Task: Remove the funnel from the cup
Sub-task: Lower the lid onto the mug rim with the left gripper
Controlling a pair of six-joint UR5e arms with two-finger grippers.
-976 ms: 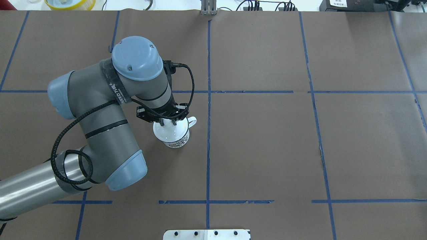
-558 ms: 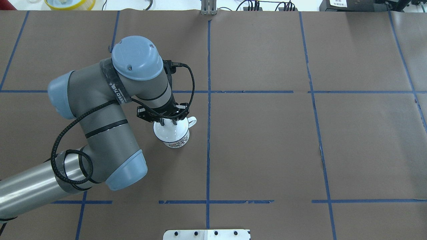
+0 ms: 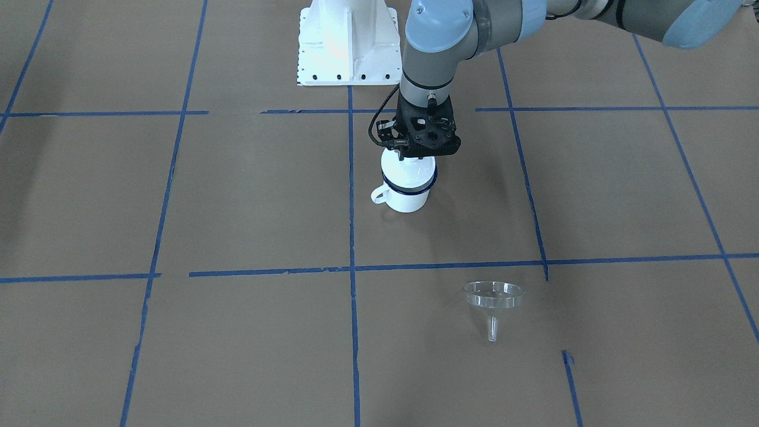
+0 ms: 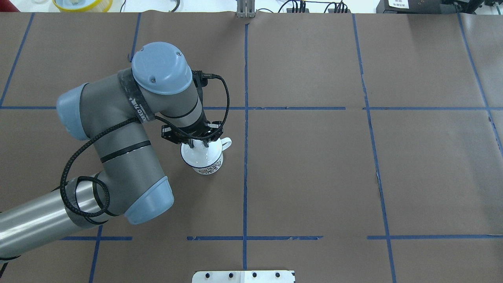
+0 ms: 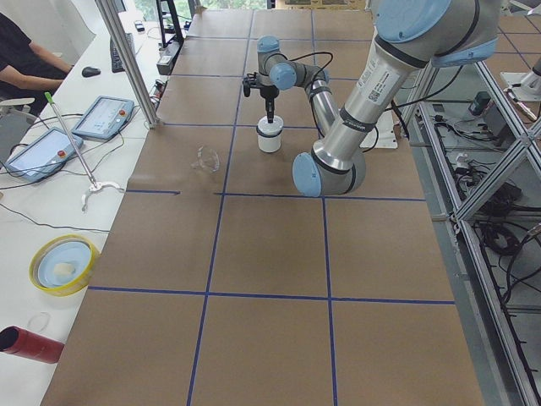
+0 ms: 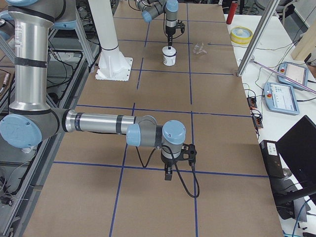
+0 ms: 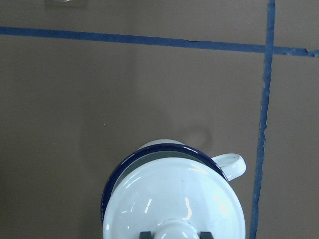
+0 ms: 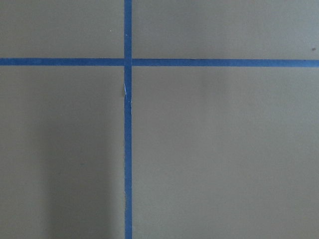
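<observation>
The white cup [image 3: 407,200] with a dark blue rim stands on the brown table, also in the overhead view [image 4: 204,162]. A white domed lid [image 7: 169,199] sits over its mouth. My left gripper [image 7: 172,234] is straight above the cup, shut on the lid's knob. It also shows in the overhead view [image 4: 197,144]. The clear funnel [image 3: 493,296] lies on the table apart from the cup, on the far side from my base; my left arm hides it in the overhead view. My right gripper [image 6: 168,174] hangs over bare table far away; I cannot tell if it is open or shut.
Blue tape lines [image 4: 246,118] divide the brown table cover. The white robot base plate [image 3: 347,41] is at the near edge. A yellow bowl [image 5: 63,264] and a red cylinder [image 5: 30,344] sit off the table's left end, near tablets and an operator.
</observation>
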